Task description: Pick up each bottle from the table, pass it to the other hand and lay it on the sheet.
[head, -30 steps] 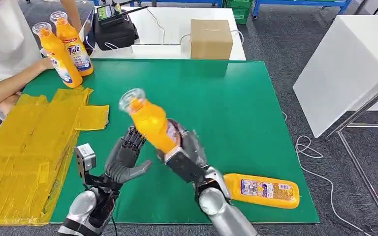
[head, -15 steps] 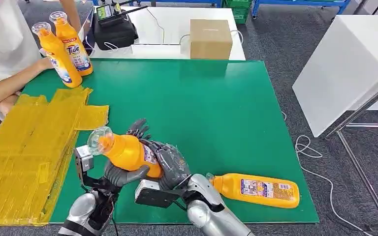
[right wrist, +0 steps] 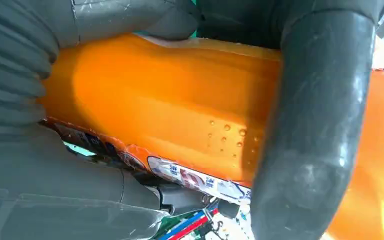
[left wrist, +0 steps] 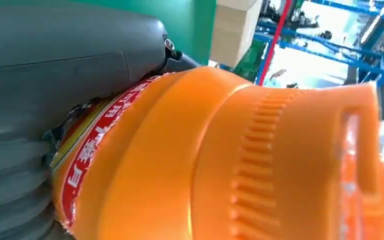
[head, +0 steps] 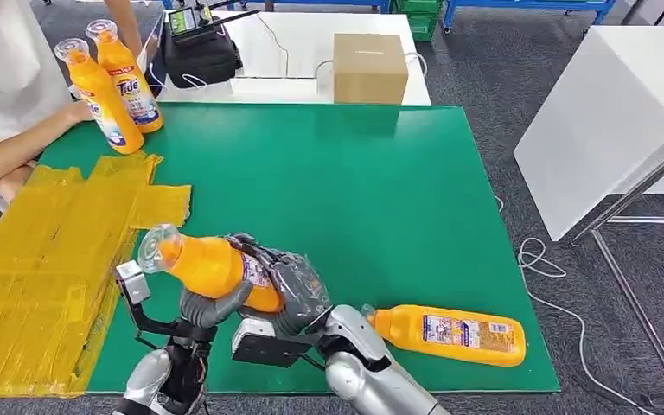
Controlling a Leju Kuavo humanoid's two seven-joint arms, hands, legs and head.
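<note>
Head view, as I read it from the console: the orange bottle (head: 212,266) is held above the near-left part of the counter (head: 354,190), between both hands. Its long axis runs roughly parallel to the near edge, slightly tilted, with the clear cap toward the left edge and the yellow sheet (head: 43,259); the base points right. The right hand (head: 298,294) wraps the base end, fingers (right wrist: 310,125) curled over the body, as the right wrist view confirms. The left hand (head: 212,304) is under the bottle's middle, its thumb against the orange body. In the left wrist view the hand's grey cover (left wrist: 55,100) lies against the label. I cannot tell whether the left fingers have closed fully round it.

A second bottle (head: 445,334) lies flat near the near-right corner, long axis along the near edge, neck toward the robot's right arm and just beside it. Two upright bottles (head: 112,82) stand at the far-left corner, beside a person's arm (head: 17,147). A cardboard box (head: 370,67) sits beyond the far edge. The green surface from the centre to the far-right corner is open. The sheet overlaps the left edge.
</note>
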